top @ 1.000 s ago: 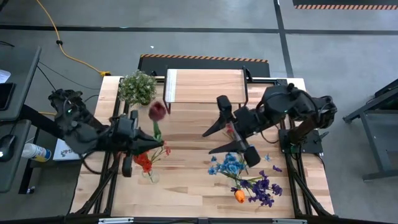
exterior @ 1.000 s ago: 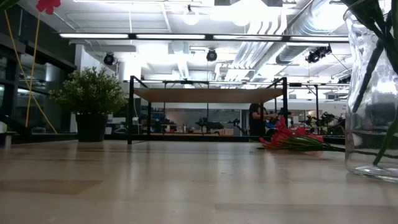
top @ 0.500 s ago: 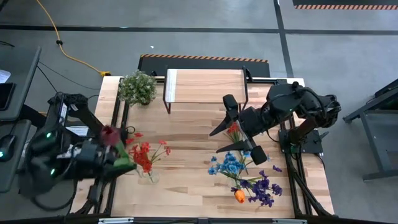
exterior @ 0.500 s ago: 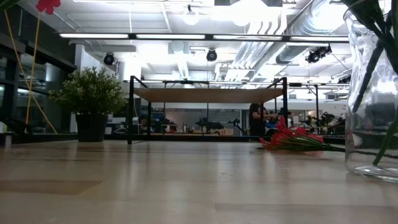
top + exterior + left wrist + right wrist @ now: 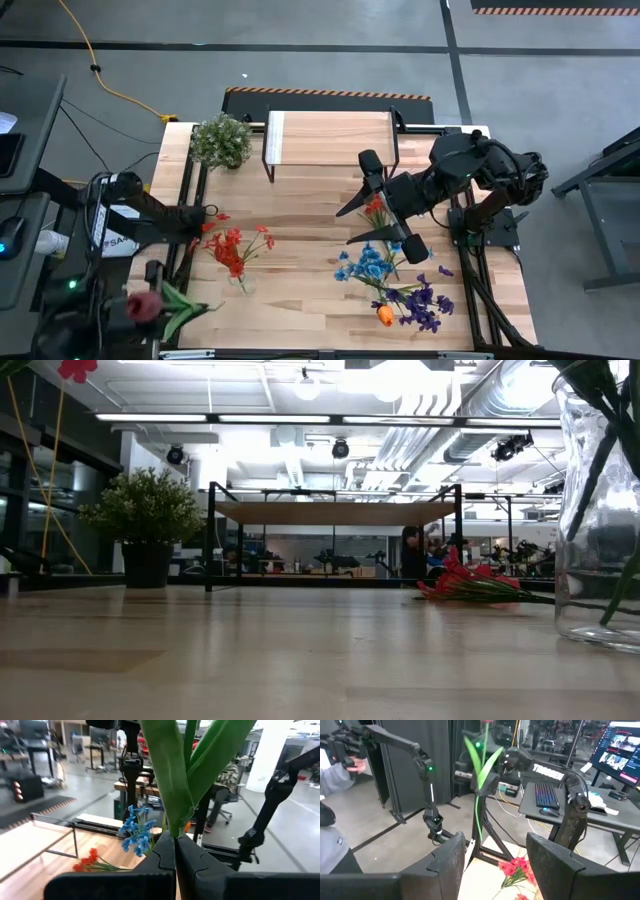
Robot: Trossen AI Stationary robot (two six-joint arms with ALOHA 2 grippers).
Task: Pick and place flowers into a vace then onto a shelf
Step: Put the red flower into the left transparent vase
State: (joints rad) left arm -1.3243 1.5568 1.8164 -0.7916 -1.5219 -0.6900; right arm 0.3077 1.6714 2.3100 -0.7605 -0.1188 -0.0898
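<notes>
My left gripper [image 5: 175, 839] is shut on the dark red tulip [image 5: 143, 305] above the table's near left corner. A glass vase [image 5: 240, 282] near it holds red flowers [image 5: 232, 250] by their stems. My right gripper [image 5: 356, 222] hangs open, high above a red flower bunch [image 5: 377, 212] that lies flat mid-table. Blue flowers [image 5: 368, 265], purple flowers [image 5: 425, 302] and an orange tulip [image 5: 385, 316] stand in another glass vase toward the near right. The shelf [image 5: 330, 138] stands on its black legs at the far edge. My left gripper pinches the tulip's green stem [image 5: 176, 831] between its two fingers, just under the long leaves. The fingers lie level, across the stem, pointing toward the table's right. The tulip stands roughly upright and clear of the table, with its bare lower stem [image 5: 479, 820] hanging below the fingers.
A bushy potted plant [image 5: 222, 140] stands at the far left beside the shelf. A desk with keyboard and monitor [image 5: 547, 797] lies beyond the table's left edge. A person [image 5: 335, 775] stands off the table there.
My left gripper, still shut on the dark red tulip, has swung from above the vase toward the table's left edge and then toward the near left corner, sinking a little. The tulip has gone with it and stays clear of the table.
</notes>
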